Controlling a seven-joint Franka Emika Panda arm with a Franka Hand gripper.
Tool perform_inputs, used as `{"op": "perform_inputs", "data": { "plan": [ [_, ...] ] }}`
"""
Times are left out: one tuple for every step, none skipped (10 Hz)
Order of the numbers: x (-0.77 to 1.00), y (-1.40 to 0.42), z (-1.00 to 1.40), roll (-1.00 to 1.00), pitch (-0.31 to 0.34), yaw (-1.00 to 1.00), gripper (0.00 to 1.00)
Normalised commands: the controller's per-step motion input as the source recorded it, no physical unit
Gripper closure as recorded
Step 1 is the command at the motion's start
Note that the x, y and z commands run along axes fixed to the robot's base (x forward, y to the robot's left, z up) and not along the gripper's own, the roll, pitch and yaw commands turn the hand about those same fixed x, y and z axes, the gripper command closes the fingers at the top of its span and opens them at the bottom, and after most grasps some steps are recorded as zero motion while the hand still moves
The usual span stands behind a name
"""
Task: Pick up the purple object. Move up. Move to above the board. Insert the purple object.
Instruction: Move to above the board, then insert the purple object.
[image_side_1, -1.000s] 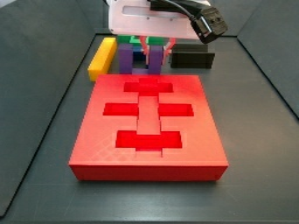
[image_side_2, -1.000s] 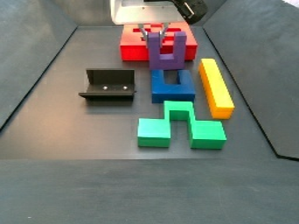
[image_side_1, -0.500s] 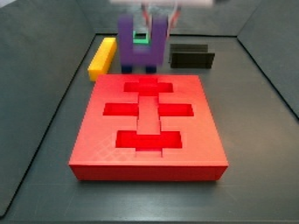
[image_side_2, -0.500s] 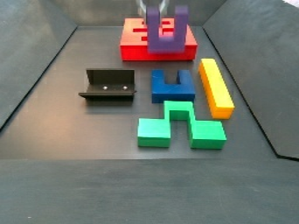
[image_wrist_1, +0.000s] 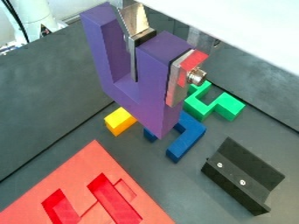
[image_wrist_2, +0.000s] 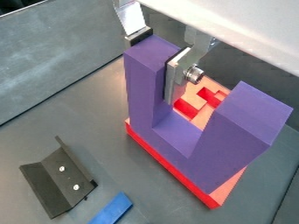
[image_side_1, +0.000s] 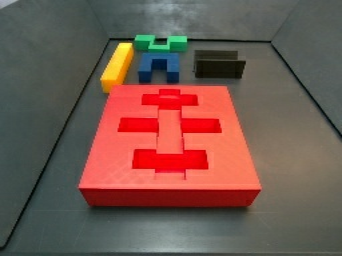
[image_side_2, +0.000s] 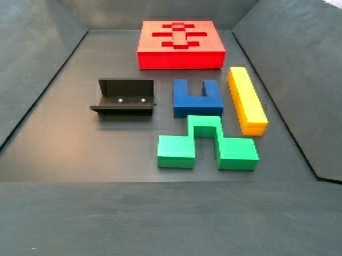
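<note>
Purple object (image_wrist_1: 138, 83) now clamped on one prong between the silver fingers (image_wrist_1: 183, 80) of the gripper (image_wrist_1: 162, 70), base down, prongs up, hanging clear of the floor in both wrist views. Gone from both side views, gripper too, where half a second ago both were blurred at the top edge and a second ago low between the blocks: lifted out of frame. Pick-up and upward move done, judging by that.

Board (image_side_1: 168, 140) lying flat and untouched, bright recessed slots all empty in both side views. In a wrist view, seen behind the purple object (image_wrist_2: 193, 122), which is still above its pick-up spot between the board and the blue block; not yet aligned with a slot.

Left behind on the floor: blue block (image_side_2: 198, 96), yellow bar (image_side_2: 246, 98), green block (image_side_2: 205, 145), fixture (image_side_2: 123, 98), all separate and undisturbed.

Next likely: centring over the matching slot, then lowering. Risk: prongs facing up, so fit depends on the base meeting the recess squarely.
</note>
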Motion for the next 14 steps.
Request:
{"op": "perform_inputs", "data": {
  "plan": [
    [-0.24,-1.40,0.42,0.13,0.132,-0.13,1.00],
    [-0.26,-1.40,0.40,0.16,0.132,-0.13,1.00],
    [-0.24,-1.40,0.41,0.16,0.084,-0.05,1.00],
    [-0.09,-0.74,0.22,0.08,0.096,-0.02,1.00],
    [-0.03,-0.41,0.13,0.07,0.093,-0.01,1.00],
    [0.02,-0.24,0.08,0.05,0.089,0.00,1.00],
    [0.02,0.00,0.00,0.00,0.000,0.00,1.00],
    [0.16,-0.13,-0.18,0.00,-0.034,-0.10,1.00],
    [0.38,-0.15,-0.34,0.00,-0.129,-0.13,1.00],
    [0.63,-0.21,-0.37,-0.06,-0.193,-0.13,1.00],
    [0.71,-0.28,-0.40,-0.06,-0.197,-0.14,1.00],
    [0.69,-0.32,-0.44,-0.04,-0.203,-0.14,1.00],
    [0.59,-0.35,-0.52,-0.01,-0.207,-0.08,1.00],
    [0.48,-0.49,-0.55,0.04,-0.139,0.00,1.00]
  ]
}}
